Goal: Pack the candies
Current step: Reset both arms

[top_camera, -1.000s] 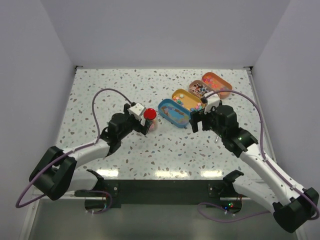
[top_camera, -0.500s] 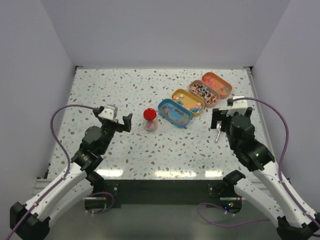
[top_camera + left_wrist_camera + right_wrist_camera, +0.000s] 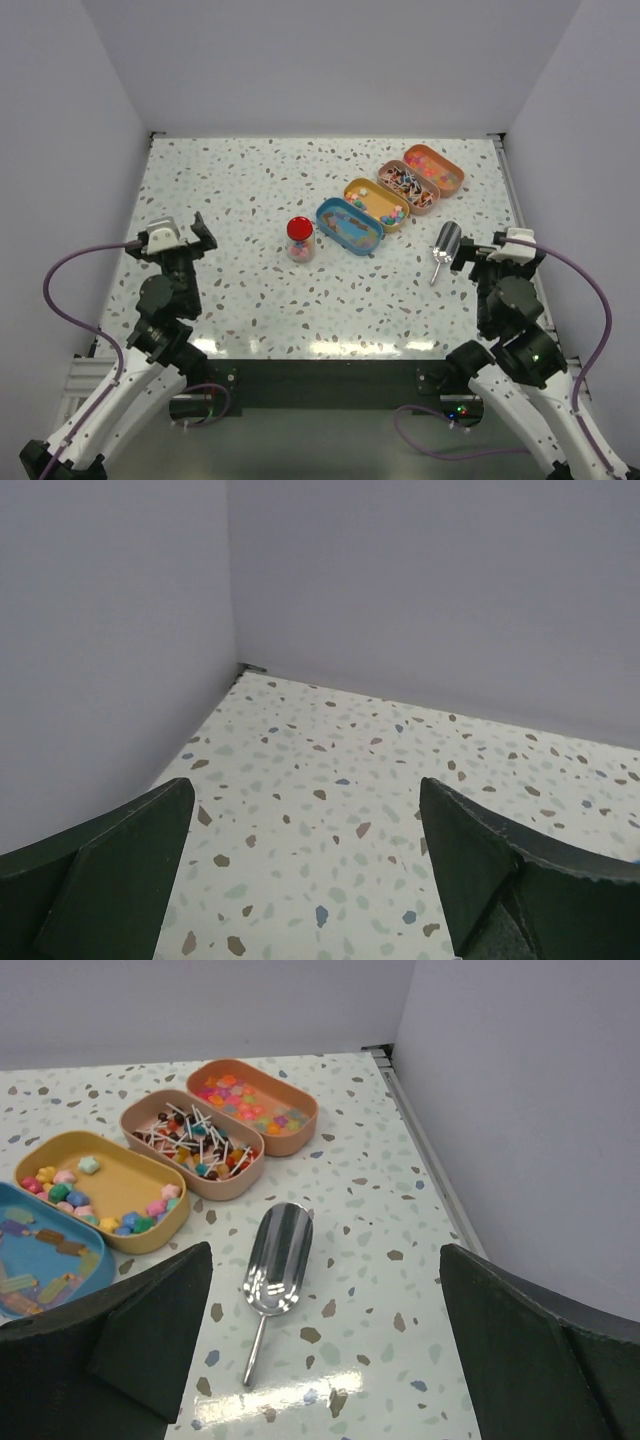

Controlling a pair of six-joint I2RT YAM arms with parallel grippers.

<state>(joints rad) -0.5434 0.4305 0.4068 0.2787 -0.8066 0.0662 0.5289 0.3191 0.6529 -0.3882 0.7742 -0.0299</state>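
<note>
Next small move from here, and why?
Probably just park both arms: the small clear jar with its red round lid on already holds mixed-colour candies, the silver metal scoop lies free on the speckled table, and the left gripper and right gripper are open and empty.

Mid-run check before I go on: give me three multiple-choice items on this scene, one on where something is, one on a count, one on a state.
1. Where does the metal scoop lie?
A inside a tin
B on the table, right of the oval tins
C across two tins

2. How many oval tins hold candies?
A two
B six
C four

3. How does the small jar stand?
A upright, red lid on
B on its side
C upright, lid off

Key: 1 B, the scoop lies flat on the tabletop, apart from the tins. 2 C, blue, yellow, tan and orange tins sit in one row. 3 A, the red lid caps the standing jar.
</note>
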